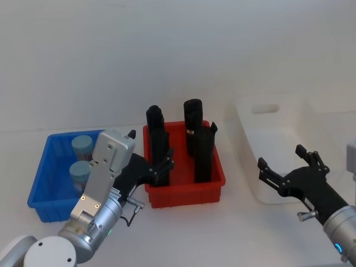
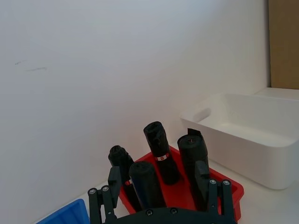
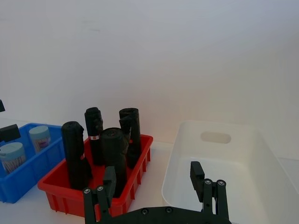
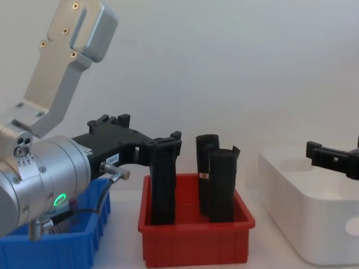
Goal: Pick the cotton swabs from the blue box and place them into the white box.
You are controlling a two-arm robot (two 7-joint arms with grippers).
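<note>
Now | left tool point(image 1: 153, 161) open, empty, mid-frame by black rolls point(image 1: 157, 136) | right tool point(image 1: 282, 161) open | I risk toppling rolls reaching cotton swabs point(image 1: 82, 146).

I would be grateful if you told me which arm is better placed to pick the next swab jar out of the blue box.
Left. The left end effector, open, hangs beside the blue box, where two swab jars stand; the right end effector, open, is at the white box, beyond the red bin.

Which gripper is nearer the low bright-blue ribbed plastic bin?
Left. The left gripper hangs open beside the blue bin, by the red plastic bin; the right gripper is open at the white plastic tub.
</note>
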